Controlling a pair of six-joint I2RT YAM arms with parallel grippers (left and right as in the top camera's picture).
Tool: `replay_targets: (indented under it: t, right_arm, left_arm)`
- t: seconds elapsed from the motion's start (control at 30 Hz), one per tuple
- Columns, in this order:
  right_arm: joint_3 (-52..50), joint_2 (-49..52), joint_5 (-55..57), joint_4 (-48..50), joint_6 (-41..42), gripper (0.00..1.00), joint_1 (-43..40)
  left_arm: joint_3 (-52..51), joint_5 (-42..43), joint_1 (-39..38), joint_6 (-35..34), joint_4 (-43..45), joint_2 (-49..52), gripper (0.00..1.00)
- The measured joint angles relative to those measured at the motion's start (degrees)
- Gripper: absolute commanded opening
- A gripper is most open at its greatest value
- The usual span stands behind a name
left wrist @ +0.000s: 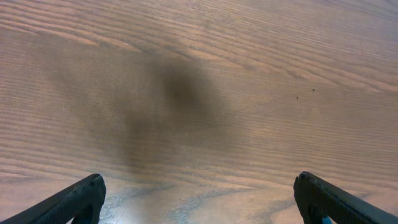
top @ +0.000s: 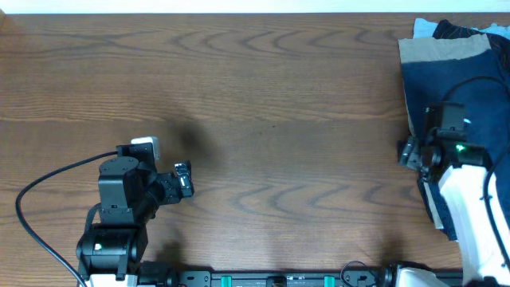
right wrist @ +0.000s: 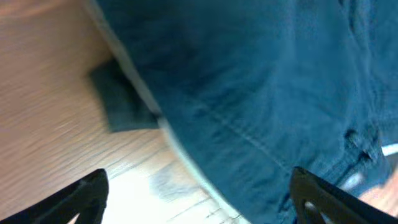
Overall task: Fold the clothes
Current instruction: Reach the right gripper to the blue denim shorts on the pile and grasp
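Note:
The dark navy shorts (top: 462,80) lie at the table's right edge on top of a pile, with beige cloth (top: 422,49) and light blue cloth (top: 426,28) showing beneath. My right gripper (top: 408,153) is open, hovering over the left edge of the pile; in the right wrist view the navy shorts (right wrist: 267,93) fill only the right part between the open fingers (right wrist: 199,193), with a pale edge beneath. My left gripper (top: 183,179) is open and empty over bare table at the lower left; its fingers (left wrist: 199,199) show only wood between them.
The brown wooden table (top: 263,96) spans the view. The left arm's black cable (top: 48,179) loops at the lower left. The right arm's white body (top: 470,207) covers the pile's lower part. A small dark patch (right wrist: 118,102) lies beside the shorts' edge.

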Motion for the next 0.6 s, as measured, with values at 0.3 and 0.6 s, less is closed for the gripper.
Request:
replay_targets:
  t: [0.3,0.6]
  right_arm:
    - [0.0,6.7,-0.3,5.6,2.1,0.63,-2.6]
    - [0.0,14.0,-1.6,13.6,2.2,0.64,-2.6]
  left_arm:
    - [0.0,0.0,0.0,0.0,0.0,0.0,0.98]
    - [0.0,0.0,0.0,0.0,0.0,0.0,0.98]
